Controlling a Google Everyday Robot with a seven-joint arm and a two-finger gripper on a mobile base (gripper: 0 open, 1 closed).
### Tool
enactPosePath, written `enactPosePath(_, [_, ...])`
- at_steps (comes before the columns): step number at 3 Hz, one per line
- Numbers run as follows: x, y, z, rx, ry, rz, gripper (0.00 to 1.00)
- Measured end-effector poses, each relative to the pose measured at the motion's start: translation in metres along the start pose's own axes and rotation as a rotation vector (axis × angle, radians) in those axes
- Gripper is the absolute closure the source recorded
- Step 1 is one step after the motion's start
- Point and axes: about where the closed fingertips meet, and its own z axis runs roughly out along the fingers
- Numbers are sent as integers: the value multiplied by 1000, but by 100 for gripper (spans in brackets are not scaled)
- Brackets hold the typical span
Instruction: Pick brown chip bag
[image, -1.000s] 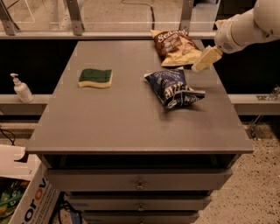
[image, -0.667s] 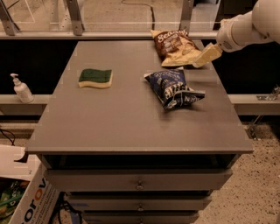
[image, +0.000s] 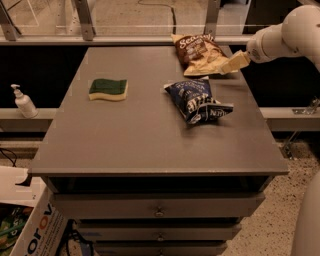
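The brown chip bag (image: 198, 51) lies flat at the far right of the grey table (image: 145, 135), dark brown top with white script, tan lower half. My gripper (image: 232, 64) comes in from the right on a white arm (image: 290, 35). It sits low at the bag's lower right corner, touching or just beside it. The bag rests on the table.
A dark blue chip bag (image: 198, 100) lies just in front of the brown one. A green and yellow sponge (image: 108, 89) lies at the left. A soap dispenser (image: 23, 102) stands on a ledge to the left. A cardboard box (image: 30, 230) sits on the floor.
My gripper has shifted only slightly, staying by the brown bag's right corner. The bags and the sponge have not moved.
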Motion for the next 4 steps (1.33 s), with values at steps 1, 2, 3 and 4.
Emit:
enactPosePath(1, [9,11,20,-27,-9,86,0])
enactPosePath(2, [9,35,44,-82,-22,154,0])
enactPosePath(3, [4,53,57,-131,-29,174,17])
enactPosePath(4, [0,59,61,-156,-29,182,41])
